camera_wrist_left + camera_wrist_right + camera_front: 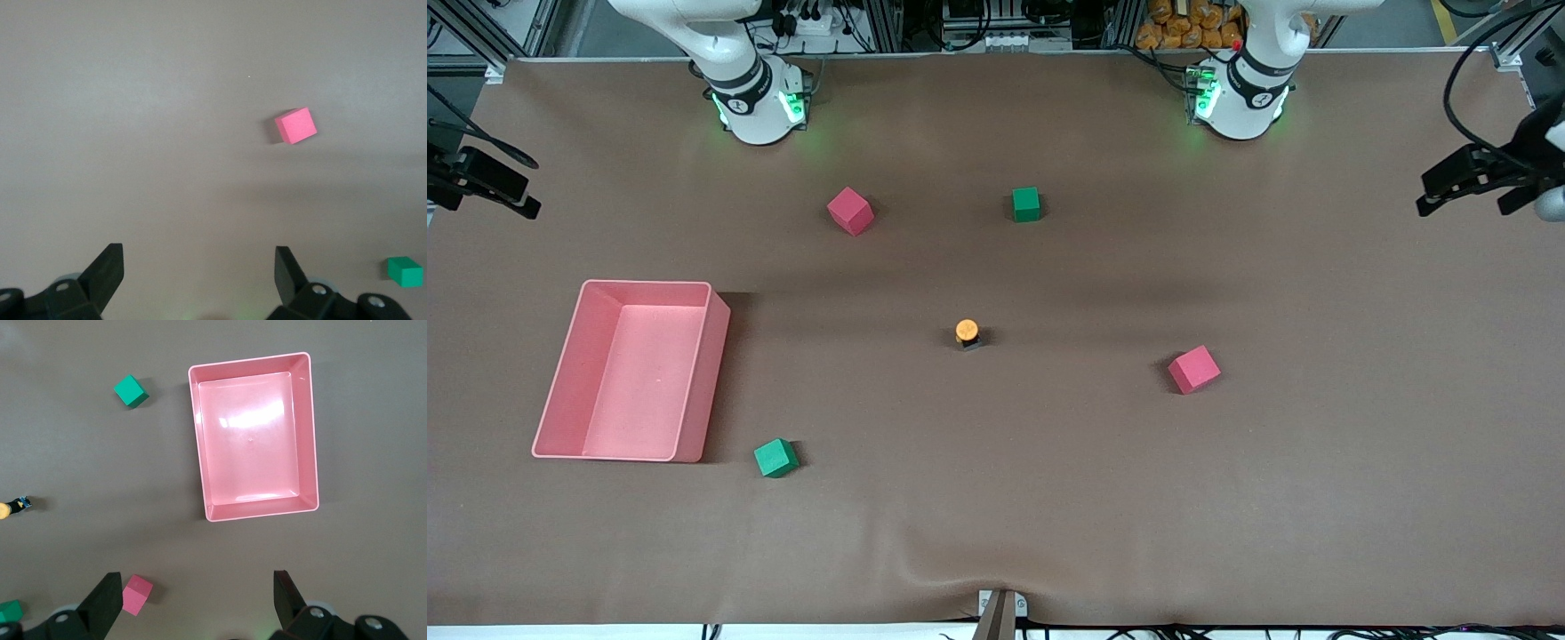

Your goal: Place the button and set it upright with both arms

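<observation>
Mid-worktop, the button (pixel 967 333) stands upright; left claw (pixel 200 270) and right claw (pixel 198 593), spread wide and empty, could topple it.

— What is counted on the table (pixel 1049 498) right now?

— Two red cubes are seen, one (pixel 849 211) toward the right arm's base, one (pixel 1193 369) toward the left arm's end. Two green cubes are counted as well: (pixel 1026 204) and (pixel 775 458).

— And the rest?

— One button (pixel 967 333) is spotted, orange cap up. One pink bin (pixel 704 391) is counted. Two arms are tallied, right (pixel 738 76) and left (pixel 1258 76).
</observation>
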